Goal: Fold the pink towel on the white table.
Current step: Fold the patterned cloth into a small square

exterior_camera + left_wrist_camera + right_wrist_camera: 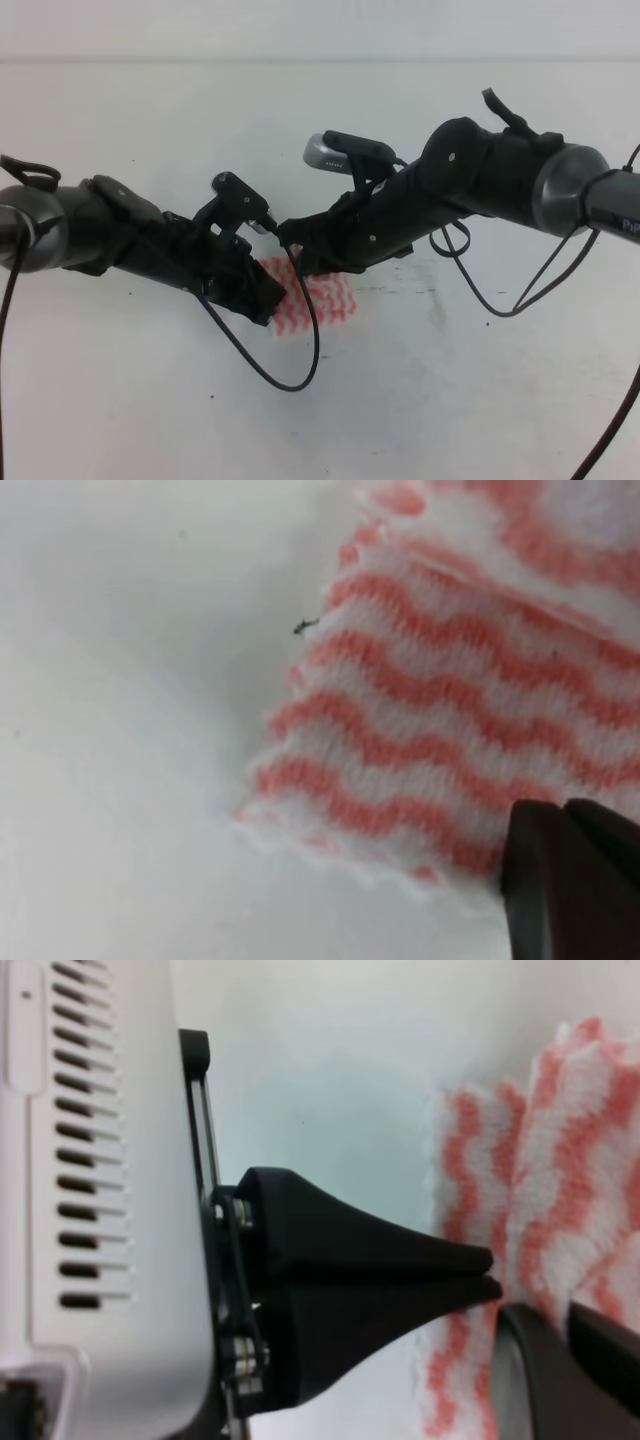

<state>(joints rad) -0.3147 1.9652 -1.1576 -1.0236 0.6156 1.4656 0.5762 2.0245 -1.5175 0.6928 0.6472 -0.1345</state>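
My left pincer (492,1272) is clenched on the pink towel (318,302), which lies on the white bench (150,400). My right pincer (565,1360) meets the same cloth; its grip I cannot tell.

No readable text, label, brand or number shows in any view, save a few cut-off letters on the right arm at the edge of the high view.

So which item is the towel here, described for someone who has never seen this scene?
Start from the white table filling the high view, then go to its middle, where both black arms meet. The pink towel lies there: a small cloth with pink-red and white wavy stripes, the only coloured, patterned thing on the plain surface.
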